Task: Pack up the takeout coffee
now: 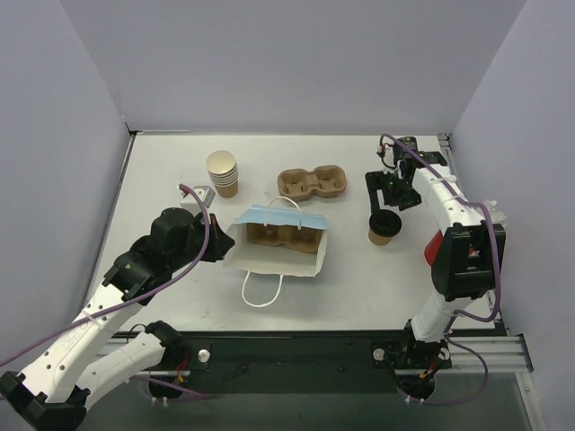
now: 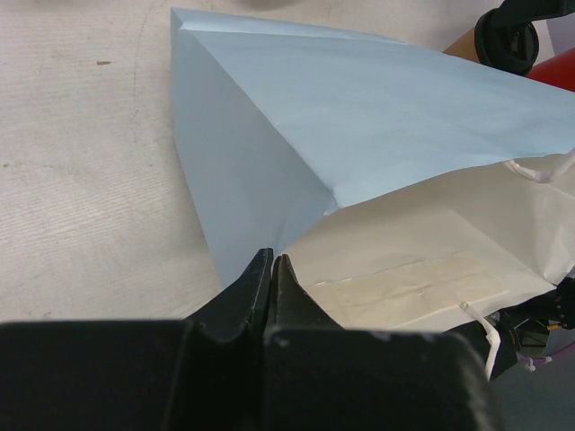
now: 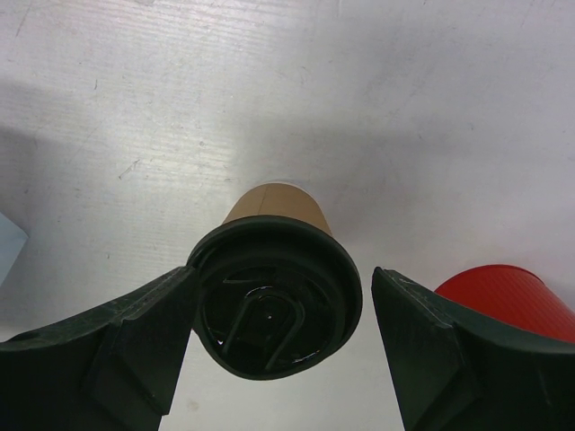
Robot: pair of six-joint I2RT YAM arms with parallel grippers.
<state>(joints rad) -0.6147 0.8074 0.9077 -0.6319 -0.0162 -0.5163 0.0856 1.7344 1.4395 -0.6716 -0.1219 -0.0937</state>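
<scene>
A tan takeout coffee cup with a black lid (image 1: 384,226) stands at the right of the table. My right gripper (image 1: 392,196) is open above it. In the right wrist view the lid (image 3: 274,301) sits between the fingers (image 3: 144,337); the left finger touches its rim and the right one is apart. A blue-and-white paper bag (image 1: 274,241) lies open in the middle with a brown pulp tray (image 1: 283,235) inside; I cannot tell what the tray holds. My left gripper (image 1: 221,244) is shut on the bag's left edge (image 2: 252,162). A second, empty pulp tray (image 1: 312,182) lies behind the bag.
A stack of lidless tan cups (image 1: 223,172) stands at the back left, with a small grey box (image 1: 199,197) near my left wrist. A red cup (image 3: 508,301) stands right of the coffee cup, partly behind my right arm. The bag's white handle (image 1: 262,289) loops toward the near edge.
</scene>
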